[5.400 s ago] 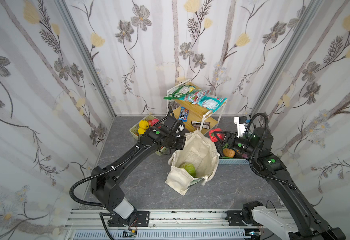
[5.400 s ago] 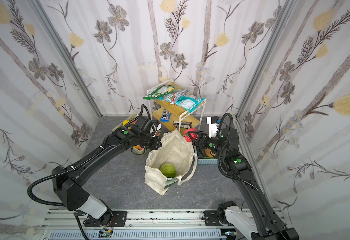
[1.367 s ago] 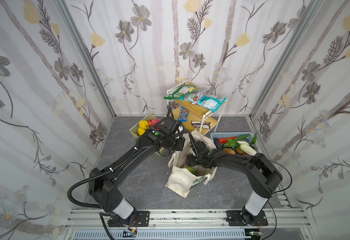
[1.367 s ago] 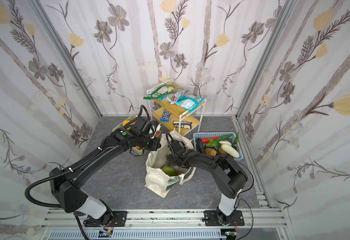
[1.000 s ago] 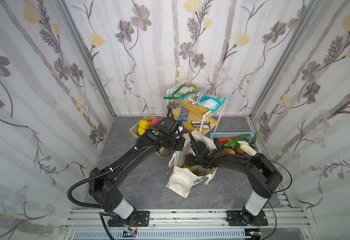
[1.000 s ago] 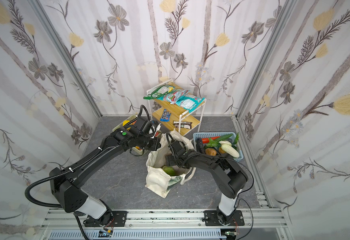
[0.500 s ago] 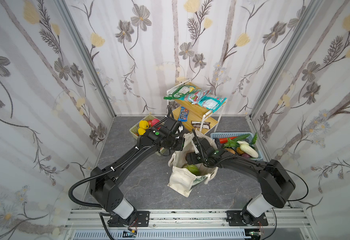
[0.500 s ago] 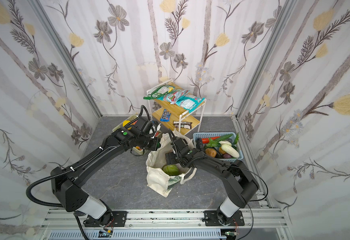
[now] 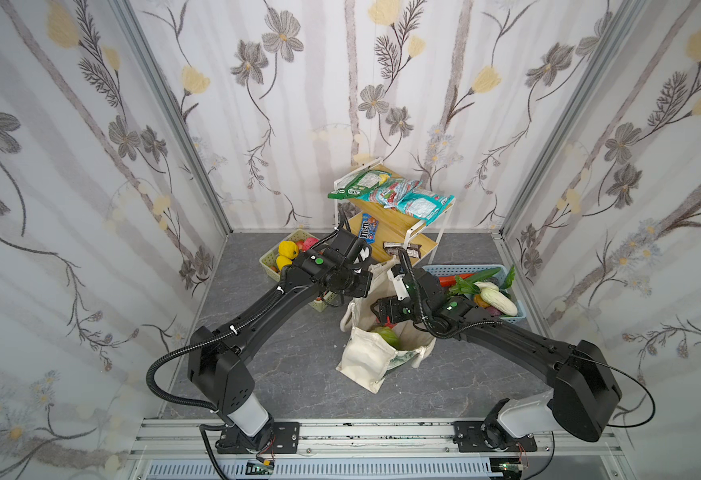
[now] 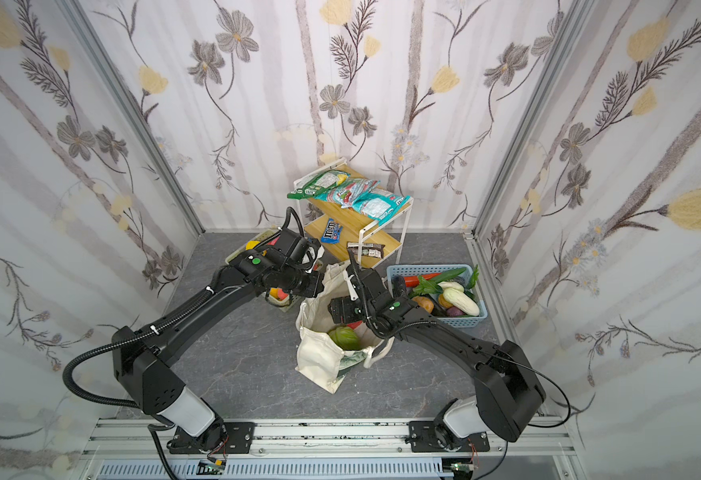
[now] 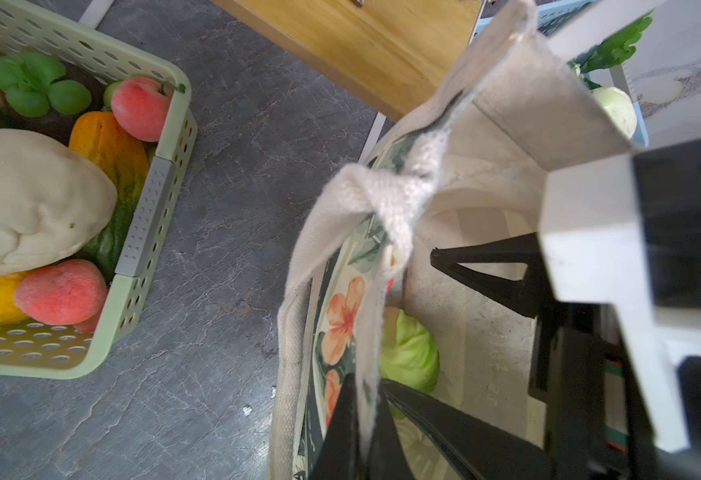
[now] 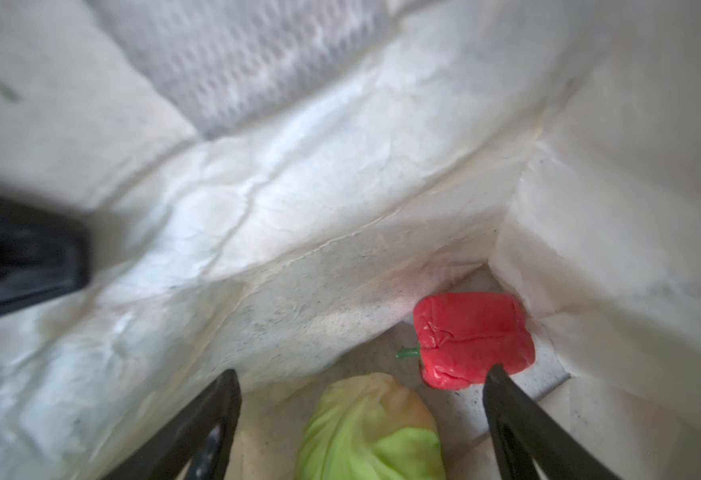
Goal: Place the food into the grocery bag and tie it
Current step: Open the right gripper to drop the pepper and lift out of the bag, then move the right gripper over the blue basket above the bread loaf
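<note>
Our left pincer is clamped on the rim of the grocery bag, holding its mouth up. Our right pincer hangs open inside, over the red pepper and green cabbage on the bag's bottom. We should lift the right one straight up, clear of the canvas walls.

Bright, even light; right wrist view blurred; edges bowed.
</note>
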Motion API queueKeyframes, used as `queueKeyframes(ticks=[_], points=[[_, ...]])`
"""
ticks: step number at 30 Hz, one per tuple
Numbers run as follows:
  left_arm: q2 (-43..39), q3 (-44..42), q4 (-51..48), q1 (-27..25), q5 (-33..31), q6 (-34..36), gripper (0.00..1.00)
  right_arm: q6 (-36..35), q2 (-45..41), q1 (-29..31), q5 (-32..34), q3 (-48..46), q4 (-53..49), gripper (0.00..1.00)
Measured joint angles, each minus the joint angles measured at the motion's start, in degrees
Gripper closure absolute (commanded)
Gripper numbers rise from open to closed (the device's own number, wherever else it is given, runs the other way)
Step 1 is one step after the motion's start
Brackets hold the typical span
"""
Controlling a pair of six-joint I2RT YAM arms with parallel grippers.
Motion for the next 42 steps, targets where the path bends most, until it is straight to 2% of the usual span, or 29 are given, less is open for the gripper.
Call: queueKeyframes(ticks=[11,23,33,42], points=[[0.09,0.24,-0.98,1.7,0.02,1.25,1.0,0.98,-6.78,-1.95,-4.79,1.6,-1.09,0.1],[0.5,0.55,-1.18,2.36,1.16,1.22,1.0,1.29,-14.75,-8.35,-5.92,1.7,-6.58,0.11],[0.66,1.36,-1.86,2.4,1.66,1.22,1.0,-1.16,-18.88,-19.45,-5.33,1.4,-13.42,0.14],[1.01,1.75,-2.49,2.56,1.68,1.22,1.0,-4.09,-17.81,-28.35,-3.67,0.61,-16.57,0.18]])
